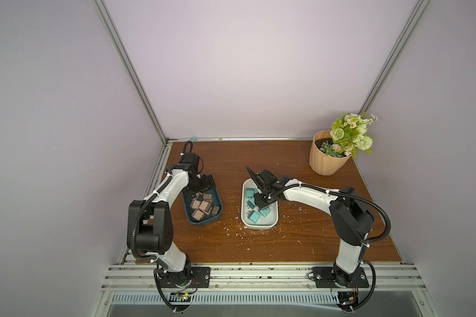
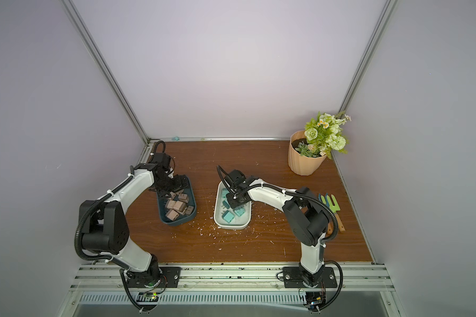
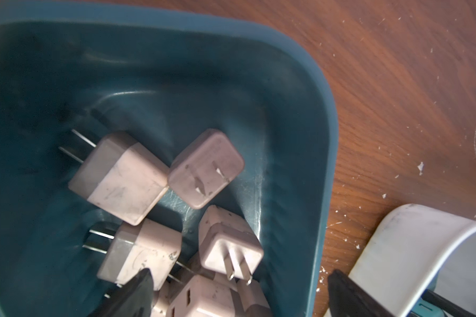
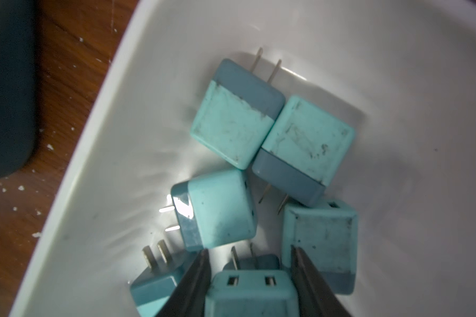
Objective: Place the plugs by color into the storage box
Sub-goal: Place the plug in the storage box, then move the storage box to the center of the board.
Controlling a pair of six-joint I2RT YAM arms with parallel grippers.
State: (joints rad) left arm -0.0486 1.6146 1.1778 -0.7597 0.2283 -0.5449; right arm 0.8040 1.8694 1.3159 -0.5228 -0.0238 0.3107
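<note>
Several pinkish-tan plugs (image 1: pixel 201 207) (image 3: pixel 121 178) lie in a dark blue storage box (image 1: pixel 204 223) (image 3: pixel 300 137) at the left. My left gripper (image 1: pixel 201 189) (image 3: pixel 239 277) hangs open over that box's far end, holding nothing. Several teal plugs (image 1: pixel 254 217) (image 4: pixel 220 208) lie in a white storage box (image 1: pixel 259 226) (image 4: pixel 121 137) in the middle. Inside it, my right gripper (image 1: pixel 261 203) (image 4: pixel 249 251) is shut on one teal plug (image 4: pixel 250 293), socket face towards the wrist camera. I cannot tell whether the held plug touches those under it.
A tan pot of artificial flowers (image 1: pixel 330 159) stands at the back right. Small garden tools (image 2: pixel 331 211) lie at the right edge behind my right arm. White scraps (image 1: pixel 242 236) litter the wooden table in front of the boxes.
</note>
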